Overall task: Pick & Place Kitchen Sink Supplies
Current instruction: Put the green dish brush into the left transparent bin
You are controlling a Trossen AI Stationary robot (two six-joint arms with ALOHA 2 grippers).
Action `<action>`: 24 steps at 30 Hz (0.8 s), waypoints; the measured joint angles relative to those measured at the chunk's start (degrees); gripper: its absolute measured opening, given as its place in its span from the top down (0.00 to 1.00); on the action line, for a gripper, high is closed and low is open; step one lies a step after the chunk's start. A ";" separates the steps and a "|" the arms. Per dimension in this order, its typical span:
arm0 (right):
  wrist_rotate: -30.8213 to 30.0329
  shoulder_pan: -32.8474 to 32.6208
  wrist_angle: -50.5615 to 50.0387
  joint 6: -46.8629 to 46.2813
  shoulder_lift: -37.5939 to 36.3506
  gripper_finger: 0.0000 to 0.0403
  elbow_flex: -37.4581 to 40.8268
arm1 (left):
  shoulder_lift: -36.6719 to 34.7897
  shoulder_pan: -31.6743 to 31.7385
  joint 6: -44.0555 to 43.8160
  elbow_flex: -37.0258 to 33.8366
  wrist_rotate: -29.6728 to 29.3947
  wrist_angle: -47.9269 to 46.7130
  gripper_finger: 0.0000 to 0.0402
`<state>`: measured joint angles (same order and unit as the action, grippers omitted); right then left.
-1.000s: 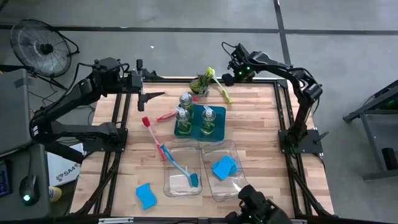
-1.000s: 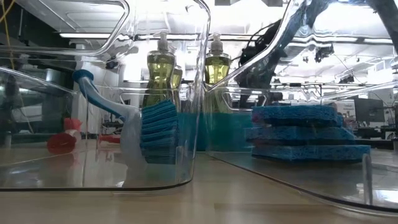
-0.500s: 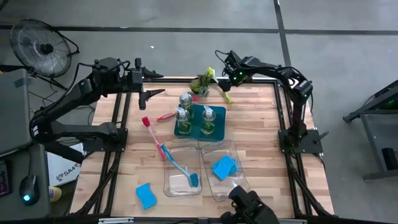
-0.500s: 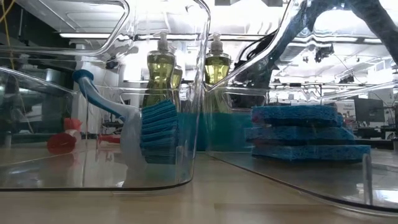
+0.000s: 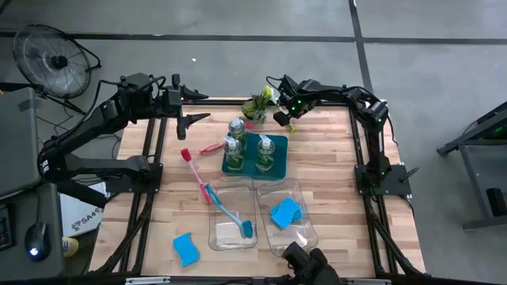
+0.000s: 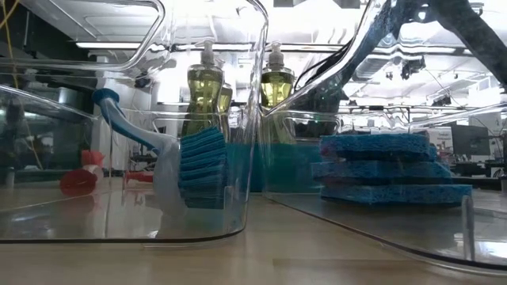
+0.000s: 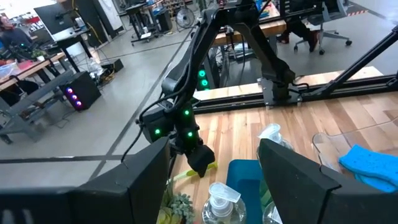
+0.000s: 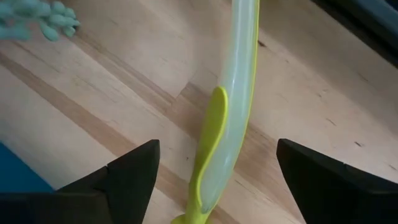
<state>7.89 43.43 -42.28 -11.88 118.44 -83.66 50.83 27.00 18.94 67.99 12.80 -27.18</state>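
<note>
We take the teal tray [image 5: 252, 162] as our landmark. Three soap bottles [image 5: 264, 150] stand on it. Just beyond the tray's far edge sits the potted plant [image 5: 257, 106], and beside it the yellow-green brush [image 8: 227, 118] leans with its head raised.

The right gripper [image 5: 281, 119] hangs low over this brush's handle, beyond the tray's far right corner. Its jaws stand wide apart with the handle between them, untouched; it holds nothing.

The left gripper [image 5: 192, 121] waits beyond the tray's far left corner, jaws parted and empty.

Left of the tray lies the red-pink brush [image 5: 192, 170]. On the tray's near side stand two clear bins [image 5: 295, 226]: one holds the blue brush [image 5: 231, 216], the other a stack of three blue sponges [image 5: 284, 212]. Another sponge [image 5: 184, 248] lies on the table, left of the bins.
</note>
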 joint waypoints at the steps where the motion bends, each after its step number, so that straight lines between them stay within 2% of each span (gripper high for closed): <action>1: -0.02 -0.15 -0.11 -0.02 0.10 0.21 0.00 | 0.00 0.00 0.01 0.00 0.00 -0.01 0.40; 6: -1.43 -0.43 -0.57 -0.07 0.41 0.26 0.04 | 0.00 0.00 0.00 0.00 0.00 -0.03 0.40; 18: -1.56 -1.72 -1.24 1.68 0.46 0.48 0.04 | 0.00 0.00 0.02 0.00 0.00 -1.79 0.40; 24: -3.99 -3.29 -1.41 1.59 1.57 0.53 0.03 | 0.02 0.00 0.02 0.00 0.00 -1.81 0.40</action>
<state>3.90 40.14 -43.69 -10.29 120.01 -83.63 50.84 27.00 18.96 67.99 12.80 -28.99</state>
